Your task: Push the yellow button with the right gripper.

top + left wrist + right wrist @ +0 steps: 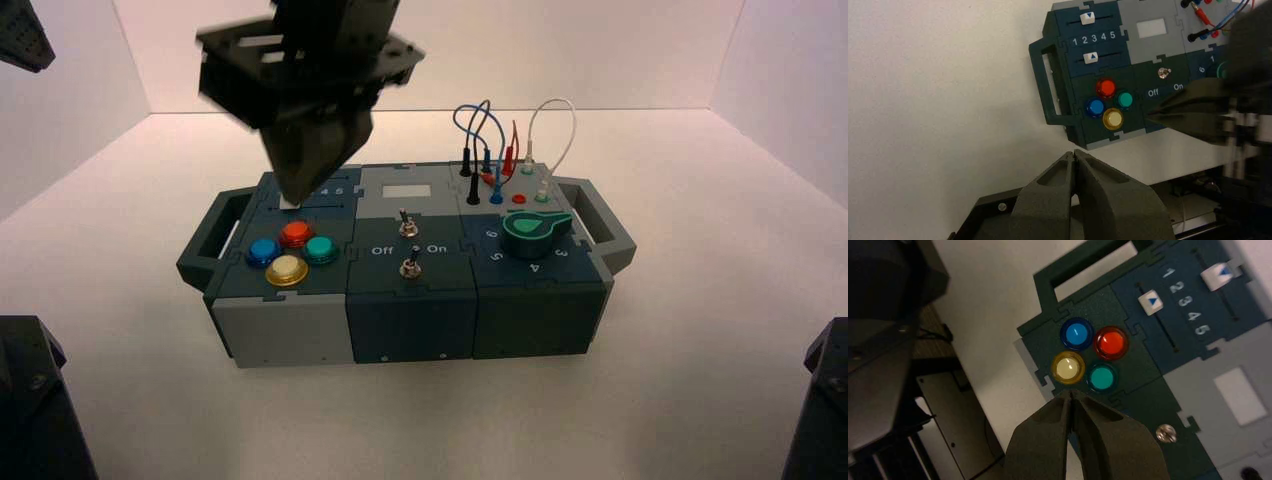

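free to pass over surface before box, hindered by looping wires at far right, by raised green knob nearer, by switches at middle

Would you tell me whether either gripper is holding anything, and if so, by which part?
Nothing is held: the right gripper, above the box's button end, and the left gripper, off to its side, both have closed, empty fingertips.

Box on tabletop.
Buttons front left, sliders behind them; switches mid-box; knob at right, wires behind it.
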Robot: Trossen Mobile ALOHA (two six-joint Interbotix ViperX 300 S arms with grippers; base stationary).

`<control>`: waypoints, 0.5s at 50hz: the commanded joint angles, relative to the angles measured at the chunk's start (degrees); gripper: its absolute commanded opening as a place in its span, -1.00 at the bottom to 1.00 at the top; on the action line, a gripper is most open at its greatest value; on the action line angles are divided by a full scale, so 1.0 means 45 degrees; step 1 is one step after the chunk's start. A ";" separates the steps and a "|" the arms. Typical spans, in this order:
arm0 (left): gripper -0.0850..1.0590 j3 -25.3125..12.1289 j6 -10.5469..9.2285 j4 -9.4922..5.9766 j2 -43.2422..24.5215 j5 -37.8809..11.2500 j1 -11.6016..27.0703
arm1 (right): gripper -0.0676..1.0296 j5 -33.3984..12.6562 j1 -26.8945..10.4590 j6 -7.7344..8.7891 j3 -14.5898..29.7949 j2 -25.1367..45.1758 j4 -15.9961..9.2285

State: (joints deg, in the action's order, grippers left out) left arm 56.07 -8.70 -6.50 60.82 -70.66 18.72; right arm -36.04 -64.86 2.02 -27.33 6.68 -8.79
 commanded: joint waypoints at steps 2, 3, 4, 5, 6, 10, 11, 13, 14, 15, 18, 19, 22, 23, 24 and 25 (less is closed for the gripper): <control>-0.91 -0.0449 -0.0059 0.0039 -0.0117 0.0059 -0.0039 | -0.92 -0.0078 -0.0098 0.0039 0.0703 0.0449 -0.0059; -0.91 -0.0430 -0.0039 0.0020 -0.0117 0.0059 -0.0039 | -0.92 -0.0078 -0.0098 0.0039 0.0723 0.0508 -0.0059; -0.91 -0.0430 -0.0039 0.0020 -0.0117 0.0059 -0.0039 | -0.92 -0.0098 -0.0098 0.0039 0.0781 0.0605 -0.0059; -0.91 -0.0430 -0.0039 0.0020 -0.0117 0.0059 -0.0039 | -0.92 -0.0078 -0.0098 0.0059 0.0840 0.0703 -0.0078; -0.91 -0.0410 -0.0059 0.0020 -0.0117 0.0059 -0.0059 | -0.92 -0.0098 -0.0117 0.0039 0.0898 0.0801 -0.0098; -0.91 -0.0430 -0.0039 0.0020 -0.0098 0.0059 -0.0039 | -0.92 -0.0176 -0.0117 0.0059 0.1074 0.1055 -0.0117; -0.91 -0.0430 -0.0039 0.0020 -0.0117 0.0059 -0.0039 | -0.92 -0.0195 -0.0098 0.0039 0.1074 0.1094 -0.0098; -0.91 -0.0430 -0.0039 0.0039 -0.0117 0.0059 -0.0039 | -0.92 -0.0273 -0.0117 0.0039 0.1172 0.1230 -0.0098; -0.91 -0.0449 -0.0039 0.0020 -0.0117 0.0059 -0.0039 | -0.92 -0.0293 -0.0117 0.0039 0.1211 0.1289 -0.0117; -0.91 -0.0449 -0.0039 0.0020 -0.0117 0.0059 -0.0039 | -0.92 -0.0293 -0.0117 0.0059 0.1250 0.1328 -0.0098; -0.91 -0.0449 -0.0039 0.0039 -0.0117 0.0059 -0.0039 | -0.92 -0.0371 -0.0117 0.0059 0.1328 0.1465 -0.0117; -0.91 -0.0430 -0.0020 0.0020 -0.0117 0.0059 -0.0039 | -0.92 -0.0410 -0.0117 0.0059 0.1367 0.1504 -0.0117; -0.91 -0.0410 -0.0020 0.0020 -0.0117 0.0059 -0.0039 | -0.92 -0.0547 -0.0137 0.0059 0.1465 0.1699 -0.0215; -0.91 -0.0391 -0.0020 0.0020 -0.0117 0.0059 -0.0039 | -0.92 -0.0566 -0.0156 0.0039 0.1465 0.1738 -0.0254; -0.91 -0.0410 -0.0020 0.0039 -0.0117 0.0059 -0.0039 | -0.92 -0.0566 -0.0156 0.0039 0.1445 0.1777 -0.0312; -0.91 -0.0391 -0.0020 0.0020 -0.0117 0.0059 -0.0039 | -0.92 -0.0566 -0.0156 0.0059 0.1445 0.1797 -0.0332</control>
State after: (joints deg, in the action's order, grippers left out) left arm 56.07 -8.61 -6.50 60.82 -70.66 18.63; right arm -38.41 -65.04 2.11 -22.24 15.03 -9.32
